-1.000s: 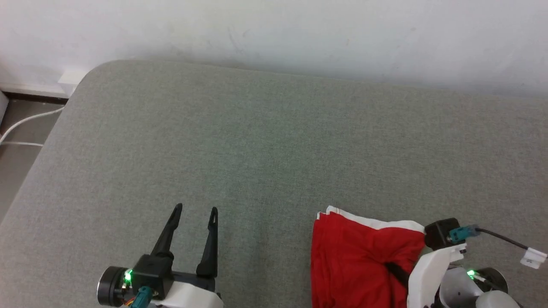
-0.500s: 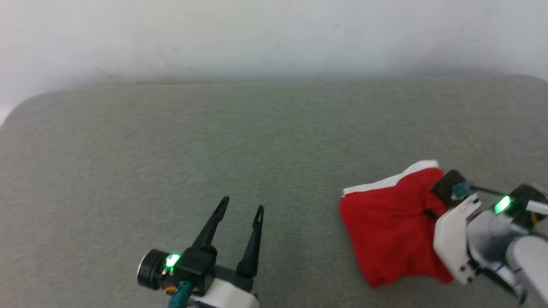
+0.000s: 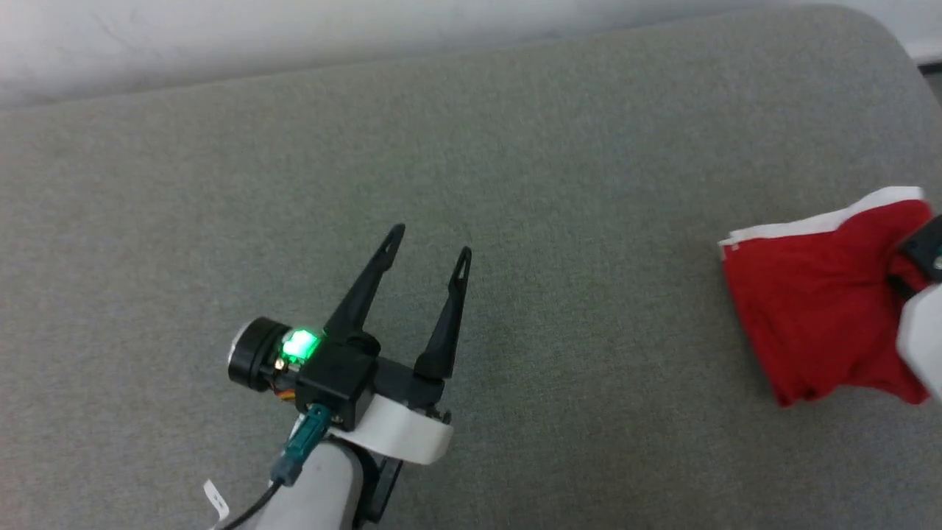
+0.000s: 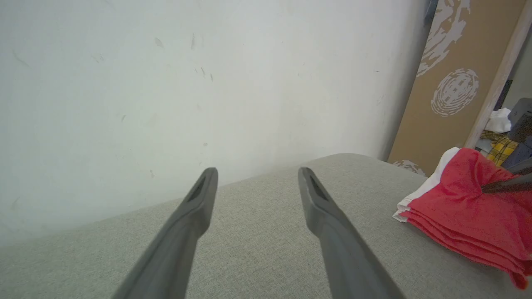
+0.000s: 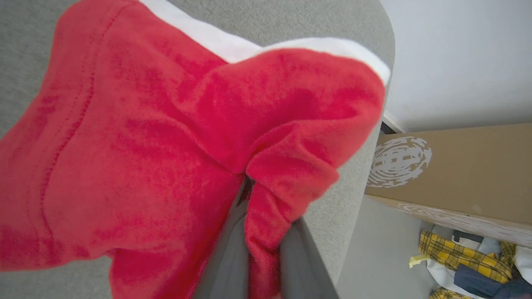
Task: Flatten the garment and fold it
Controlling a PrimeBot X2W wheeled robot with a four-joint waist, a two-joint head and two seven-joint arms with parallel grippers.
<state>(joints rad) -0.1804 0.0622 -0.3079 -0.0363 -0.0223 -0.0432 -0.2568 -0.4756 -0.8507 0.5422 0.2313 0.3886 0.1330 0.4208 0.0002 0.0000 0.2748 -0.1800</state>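
Observation:
The garment point(image 3: 817, 302), red shorts bunched in layers with a white edge band point(image 3: 809, 224), lies at the right end of the grey cushion point(image 3: 559, 147). No lettering shows. In the right wrist view my right gripper point(image 5: 253, 207) is shut on a pinched fold of the garment point(image 5: 137, 137), red cloth squeezed between its fingers point(image 5: 224, 257). At the head view's right edge that wrist point(image 3: 920, 324) covers part of the cloth. My left gripper point(image 3: 430, 243) hovers open and empty over the cushion's middle, well left of the shorts. Its open tips point(image 4: 257, 172) point at the wall, with the garment point(image 4: 457, 211) to the right.
The cushion's rounded right corner point(image 3: 876, 29) ends close behind the shorts. A white wall point(image 4: 166, 83) runs along the back. A brown patterned board point(image 4: 453, 83) leans beyond that end, and a pile of clothes point(image 5: 469, 253) lies on the floor below.
The head camera has swung, so the whole picture shifted. My right gripper, still shut on the shorts, has carried them farther from the left gripper, toward the cushion's right end. The left gripper stays open.

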